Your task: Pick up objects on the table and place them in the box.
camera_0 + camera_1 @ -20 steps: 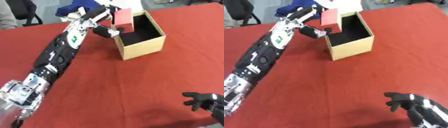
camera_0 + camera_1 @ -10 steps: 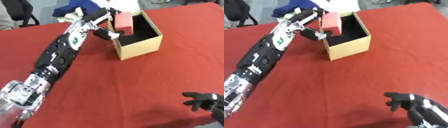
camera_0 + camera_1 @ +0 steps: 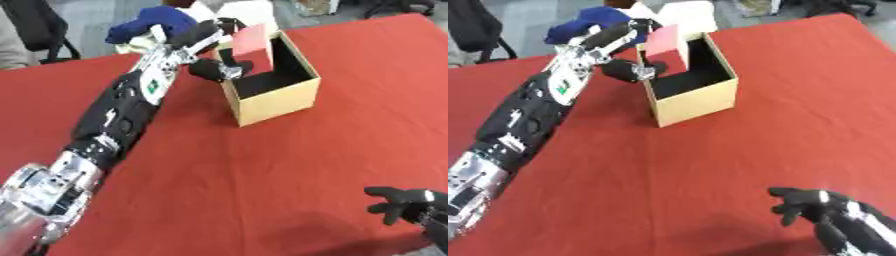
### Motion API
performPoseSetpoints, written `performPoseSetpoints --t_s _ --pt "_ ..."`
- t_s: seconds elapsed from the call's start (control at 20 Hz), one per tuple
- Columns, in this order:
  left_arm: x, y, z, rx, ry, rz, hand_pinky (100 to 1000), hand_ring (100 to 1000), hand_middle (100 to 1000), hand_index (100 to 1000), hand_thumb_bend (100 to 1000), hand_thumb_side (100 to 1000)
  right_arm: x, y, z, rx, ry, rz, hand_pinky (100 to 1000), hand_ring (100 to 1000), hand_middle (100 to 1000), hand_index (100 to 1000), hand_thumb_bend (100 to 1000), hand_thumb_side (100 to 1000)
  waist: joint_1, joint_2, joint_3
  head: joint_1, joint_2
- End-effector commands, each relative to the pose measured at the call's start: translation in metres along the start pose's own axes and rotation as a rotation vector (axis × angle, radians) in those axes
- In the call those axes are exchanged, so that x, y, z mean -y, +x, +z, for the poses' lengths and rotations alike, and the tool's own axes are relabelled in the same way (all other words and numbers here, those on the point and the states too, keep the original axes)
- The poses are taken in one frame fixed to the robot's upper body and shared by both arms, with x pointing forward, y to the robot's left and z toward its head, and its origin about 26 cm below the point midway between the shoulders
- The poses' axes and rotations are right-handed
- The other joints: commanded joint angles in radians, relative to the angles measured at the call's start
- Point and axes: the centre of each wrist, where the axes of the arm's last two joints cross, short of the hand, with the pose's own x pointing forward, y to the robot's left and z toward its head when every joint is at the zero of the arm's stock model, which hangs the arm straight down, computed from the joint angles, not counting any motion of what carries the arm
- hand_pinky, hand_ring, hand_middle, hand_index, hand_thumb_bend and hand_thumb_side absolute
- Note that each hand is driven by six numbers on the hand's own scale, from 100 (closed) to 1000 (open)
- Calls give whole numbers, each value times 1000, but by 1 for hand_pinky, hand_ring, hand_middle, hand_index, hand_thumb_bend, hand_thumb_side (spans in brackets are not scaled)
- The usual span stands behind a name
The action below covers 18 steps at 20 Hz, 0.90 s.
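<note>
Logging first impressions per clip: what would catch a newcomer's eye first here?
The left hand, at the end of a long outstretched arm, holds a red block over the far-left part of the open cardboard box at the table's far side. Above the bright red tablecloth, the right hand hovers idle at the lower right.

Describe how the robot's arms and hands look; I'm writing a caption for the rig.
The left arm is black with silver and white joint sections, a chunky metallic joint nearest the camera, and a small green-and-white sticker on the forearm. The left hand has black fingers with silver parts. The right hand is black with small pale details on the fingers.
</note>
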Motion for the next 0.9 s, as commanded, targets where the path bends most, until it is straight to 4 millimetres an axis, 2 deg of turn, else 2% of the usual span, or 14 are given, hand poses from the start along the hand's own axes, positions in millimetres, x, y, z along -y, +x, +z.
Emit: performPoseSetpoints --t_s 0.05,0.25,0.35,0.45,0.5,0.65,0.9 --pt "-14 2 -2 16 23 -33 1000 791 816 901 395 687 3 7 -2 16 9 19 849 947 586 824 100 554 -8 -20 0 -2 -10" --pt "-13 2 -2 16 14 -43 1000 789 815 899 392 642 2 7 -2 15 13 20 850 948 586 824 100 554 -8 -18 3 -3 -8" --pt "-12 2 -2 15 7 -51 1000 794 820 902 437 649 3 7 -2 14 12 21 850 948 586 824 100 554 -8 -18 3 -3 -9" --pt "-11 2 -2 14 -4 -64 1000 809 839 921 534 688 3 7 -2 15 13 22 850 948 586 824 100 554 -7 -17 2 -5 -10" --pt "-11 2 -2 15 -9 -71 1000 826 858 939 624 720 3 7 -2 16 14 22 850 948 586 825 100 555 -7 -16 1 -5 -10" --pt "-9 2 -3 17 -28 -88 1000 848 888 960 705 716 3 7 -3 15 15 23 850 948 586 825 100 555 -6 -14 -1 -5 -9" --pt "-8 1 -2 15 -22 -87 1000 847 889 961 682 729 3 7 -3 16 14 25 851 948 586 825 100 554 -8 -12 0 -7 -8"
